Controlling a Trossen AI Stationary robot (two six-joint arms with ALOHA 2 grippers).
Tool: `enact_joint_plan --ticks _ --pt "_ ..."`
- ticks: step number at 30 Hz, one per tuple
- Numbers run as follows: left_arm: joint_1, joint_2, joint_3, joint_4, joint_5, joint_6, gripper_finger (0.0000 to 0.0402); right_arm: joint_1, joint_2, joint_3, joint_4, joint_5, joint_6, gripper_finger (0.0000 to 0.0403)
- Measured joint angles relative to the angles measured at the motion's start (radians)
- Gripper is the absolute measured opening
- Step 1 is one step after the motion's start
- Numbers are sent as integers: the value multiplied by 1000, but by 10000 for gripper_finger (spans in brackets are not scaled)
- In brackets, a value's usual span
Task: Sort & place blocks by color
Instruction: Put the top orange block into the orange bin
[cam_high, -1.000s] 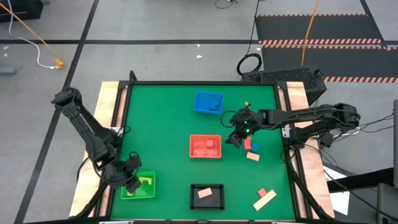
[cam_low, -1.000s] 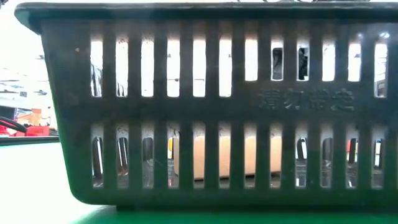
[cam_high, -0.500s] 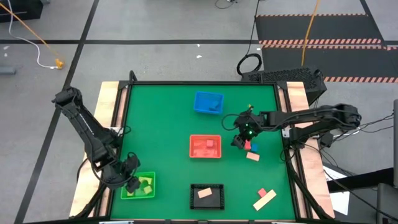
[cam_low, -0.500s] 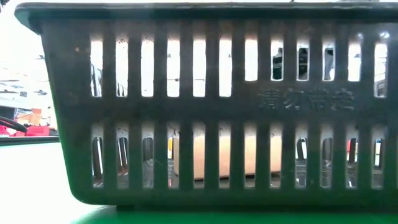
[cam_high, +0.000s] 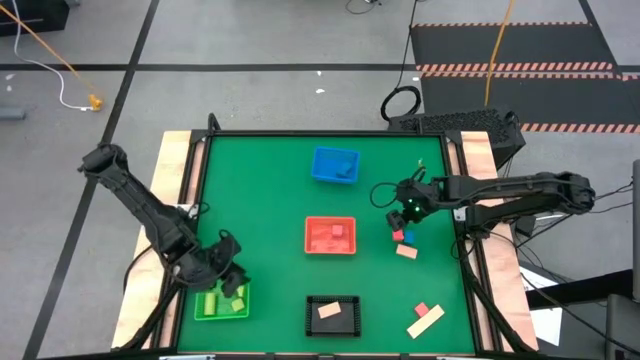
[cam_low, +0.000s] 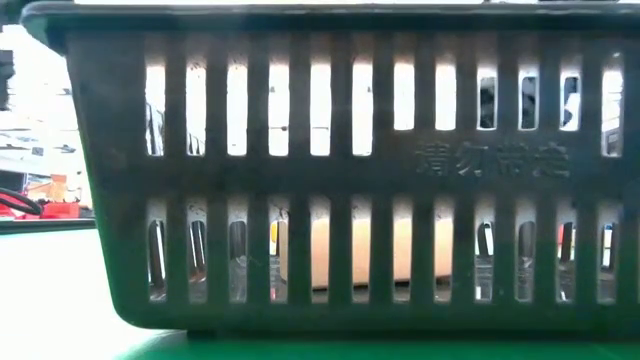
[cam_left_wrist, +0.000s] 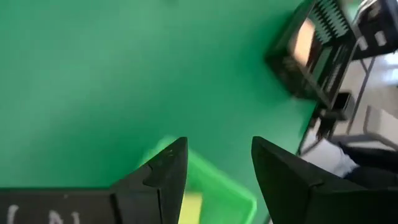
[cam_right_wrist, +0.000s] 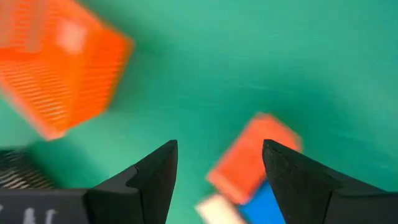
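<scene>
My left gripper (cam_high: 232, 282) (cam_left_wrist: 217, 168) stands open and empty over the far right corner of the green bin (cam_high: 212, 306) (cam_left_wrist: 211, 190), which holds yellow blocks (cam_high: 238, 298). My right gripper (cam_high: 402, 222) (cam_right_wrist: 217, 168) is open and empty just above a small cluster right of the red bin (cam_high: 330, 236). The cluster is a red block (cam_high: 398, 237) (cam_right_wrist: 252, 158), a blue block (cam_high: 410, 238) (cam_right_wrist: 268, 208) and a tan block (cam_high: 406, 252), all lying on the green mat. Near the front right lie a pink block (cam_high: 427, 310) and a tan bar (cam_high: 424, 323).
A blue bin (cam_high: 335, 165) stands at the far middle, with a block inside. The black bin (cam_high: 332, 314) at the front middle holds a tan block; its slotted wall (cam_low: 330, 180) fills the low view. Bare green mat lies between the bins on the left half.
My left gripper has moved from over the green bin toward the table's right and a little toward the far edge, turning as it went. My right gripper has drawn back toward the table's right edge and turned, and now stands nearer the block cluster.
</scene>
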Motion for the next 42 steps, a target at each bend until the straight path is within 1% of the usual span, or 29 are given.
enact_joint_plan --ticks 3,7,10,13,18,21,26,30,34,39,42 --pt "60 0 0 44 -47 140 179 0 15 0 -65 75 37 224" --pt "133 0 0 119 -70 331 179 3 60 0 -50 125 59 224" --pt "176 0 0 173 -74 449 179 15 111 0 -38 152 62 224" --pt "205 0 0 212 -75 532 179 32 165 0 -36 153 67 224" --pt "236 0 0 239 -75 590 179 61 240 0 -33 164 102 224" --pt "246 0 0 238 -74 591 179 82 279 0 -13 203 122 224" --pt "259 0 0 237 -74 592 179 109 327 3 16 230 81 220" --pt "267 0 0 237 -74 592 179 126 340 4 6 272 57 193" --pt "272 0 0 237 -75 592 179 136 341 4 -5 289 46 144" --pt "272 0 0 237 -82 592 179 140 341 3 13 295 -29 74" --pt "272 0 0 238 -83 592 179 140 320 0 16 322 -101 53"
